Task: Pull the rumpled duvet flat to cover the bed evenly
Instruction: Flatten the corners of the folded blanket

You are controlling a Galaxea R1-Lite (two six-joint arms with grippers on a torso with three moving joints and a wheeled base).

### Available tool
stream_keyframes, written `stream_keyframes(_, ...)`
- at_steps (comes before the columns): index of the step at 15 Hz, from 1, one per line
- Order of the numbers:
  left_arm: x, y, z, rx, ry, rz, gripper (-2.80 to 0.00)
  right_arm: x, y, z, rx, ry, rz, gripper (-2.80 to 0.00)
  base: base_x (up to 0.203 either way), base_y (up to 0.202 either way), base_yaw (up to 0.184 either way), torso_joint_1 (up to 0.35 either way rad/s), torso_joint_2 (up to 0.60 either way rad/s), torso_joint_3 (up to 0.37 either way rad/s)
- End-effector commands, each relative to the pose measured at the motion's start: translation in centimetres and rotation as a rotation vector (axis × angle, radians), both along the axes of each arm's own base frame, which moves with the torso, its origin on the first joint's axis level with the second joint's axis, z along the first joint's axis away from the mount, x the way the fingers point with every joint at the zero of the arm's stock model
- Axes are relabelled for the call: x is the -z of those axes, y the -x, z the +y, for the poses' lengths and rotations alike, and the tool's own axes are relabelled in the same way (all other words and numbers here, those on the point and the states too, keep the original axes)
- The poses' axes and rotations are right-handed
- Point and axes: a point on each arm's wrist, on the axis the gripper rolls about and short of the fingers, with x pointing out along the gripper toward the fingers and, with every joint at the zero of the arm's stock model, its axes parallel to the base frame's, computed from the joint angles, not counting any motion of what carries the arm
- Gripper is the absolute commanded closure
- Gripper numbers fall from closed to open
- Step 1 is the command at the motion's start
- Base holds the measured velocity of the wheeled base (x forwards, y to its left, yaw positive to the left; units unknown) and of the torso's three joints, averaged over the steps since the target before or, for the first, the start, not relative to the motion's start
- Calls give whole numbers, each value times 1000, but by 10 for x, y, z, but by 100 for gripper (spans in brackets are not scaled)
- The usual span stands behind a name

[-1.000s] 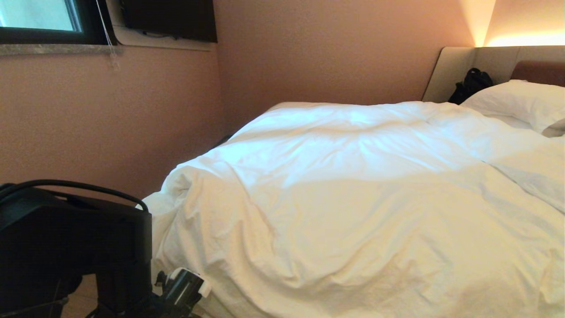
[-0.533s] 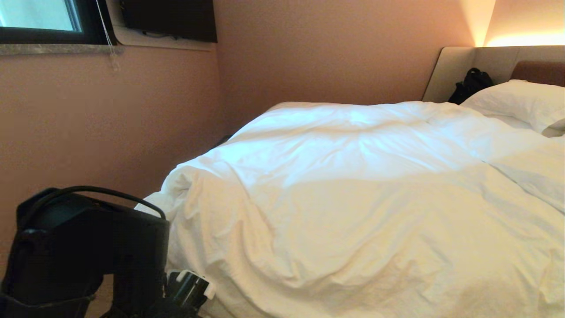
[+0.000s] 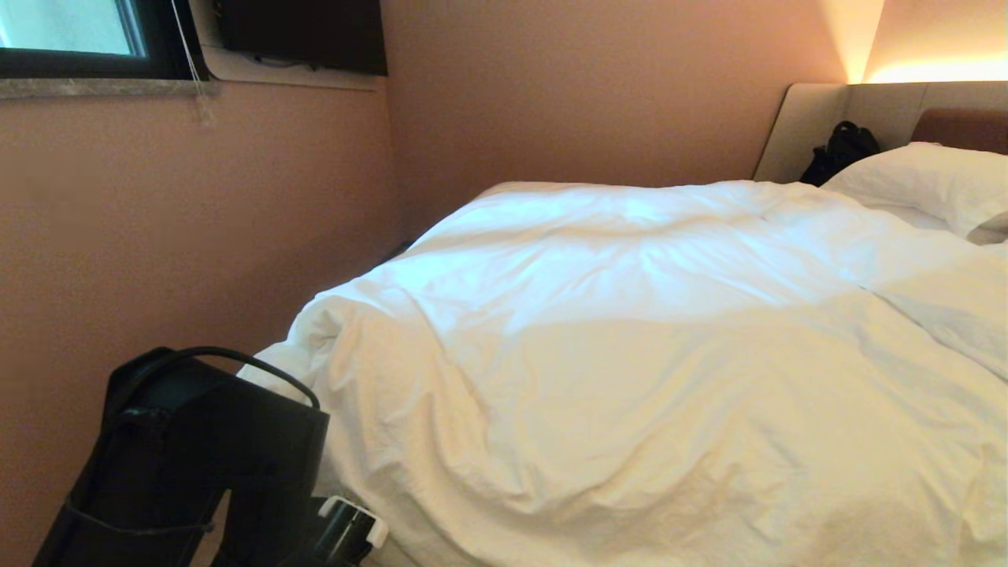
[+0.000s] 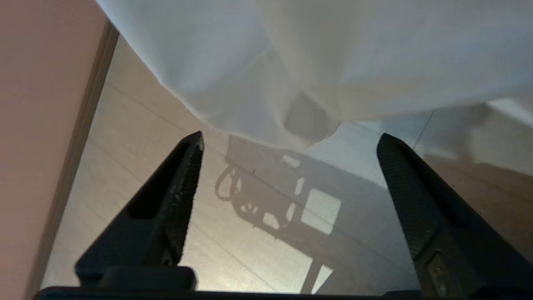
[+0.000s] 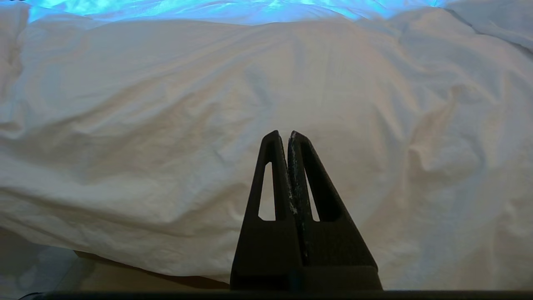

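- The left gripper [image 4: 290, 139] hangs low at the bed's [image 5: 125, 273] left corner, its 2 fingers [image 4: 183, 175] spread wide with nothing between them, above the floor [image 4: 125, 166].
- The duvet [image 3: 630, 378] lies creased over the bed, one corner [image 4: 300, 121] drooping just beyond the fingertips.
- The right gripper [image 5: 283, 134] faces the duvet, fingers pressed together.
- A pillow [image 3: 929, 185] lies by the headboard [image 3: 811, 126].

Pressed-together jaws before creased duvet [image 5: 166, 104]

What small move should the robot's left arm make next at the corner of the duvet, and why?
Probably lift the left gripper clear and back off: its jaws stand wide open below the hanging duvet corner with nothing between them, and the duvet already drapes over this end of the bed, only creased.
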Motion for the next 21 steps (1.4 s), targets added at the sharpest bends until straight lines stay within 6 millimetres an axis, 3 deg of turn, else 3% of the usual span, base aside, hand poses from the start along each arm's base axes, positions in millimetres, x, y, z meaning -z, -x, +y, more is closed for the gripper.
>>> stream_keyframes(1, 1, 0, 4, -17, -3, 11, -280, 0, 0, 0, -1, 0, 1, 0, 0, 0, 0, 0, 0, 0)
stream_keyframes(5, 2, 2, 21, -74, -7, 43, -280, 0, 0, 0, -1, 0, 1, 0, 0, 0, 0, 0, 0, 0)
stream_keyframes(21, 1, -13, 17, 10, 55, -12, -280, 0, 0, 0, 0, 0, 1, 0, 0, 0, 0, 0, 0, 0)
